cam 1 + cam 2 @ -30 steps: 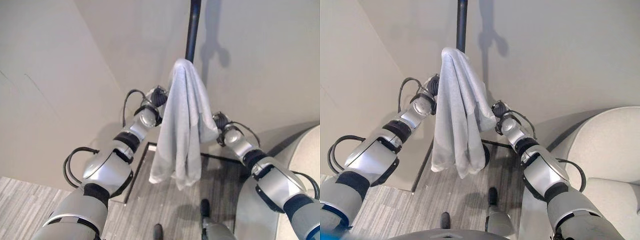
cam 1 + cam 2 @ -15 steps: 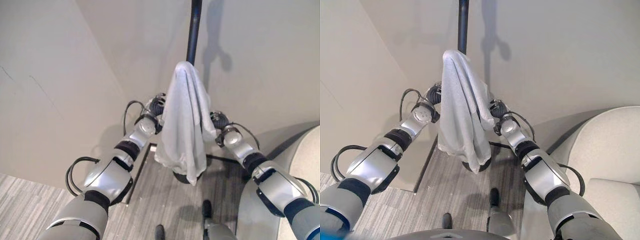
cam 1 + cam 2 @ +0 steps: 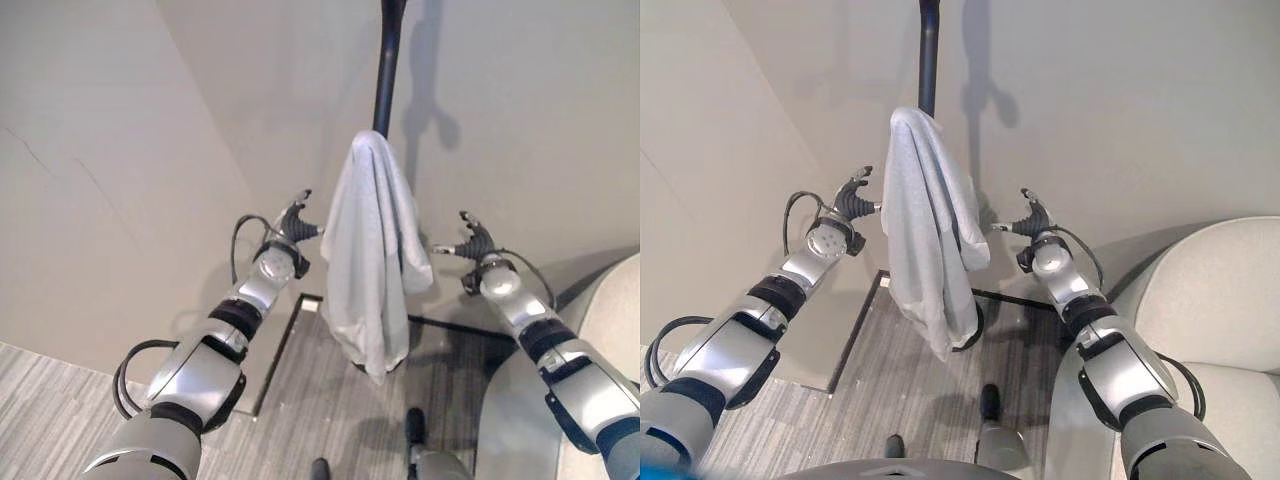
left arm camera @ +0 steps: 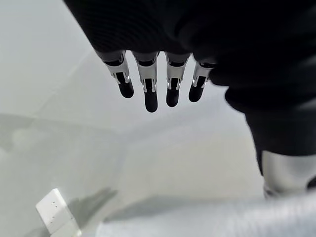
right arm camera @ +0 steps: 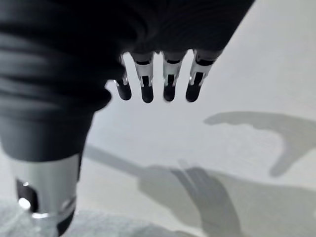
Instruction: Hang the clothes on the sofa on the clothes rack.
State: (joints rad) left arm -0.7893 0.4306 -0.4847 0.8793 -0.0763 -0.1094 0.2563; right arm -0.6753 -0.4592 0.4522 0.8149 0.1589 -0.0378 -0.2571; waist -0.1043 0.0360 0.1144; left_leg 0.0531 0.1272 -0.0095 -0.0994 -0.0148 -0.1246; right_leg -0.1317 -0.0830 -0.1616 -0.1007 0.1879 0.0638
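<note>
Both hands have been drawn back from the cloth since the earlier frame, and the cloth, gripped from either side before, now hangs free. Nearest, a grey striped carpet (image 3: 930, 400) is seen, with a light grey rounded sofa (image 3: 1210, 300) at the right. The left hand (image 3: 293, 219) and the right hand (image 3: 472, 240) are held either side of the cloth, apart from it, fingers straight and holding nothing. Between them the pale grey, soft, folded garment (image 3: 368, 250) is hung partway up the black upright rack pole (image 3: 387, 70), its lower corner hanging over the round base. Beyond stand plain beige walls (image 3: 120, 150). No writing can be read.
</note>
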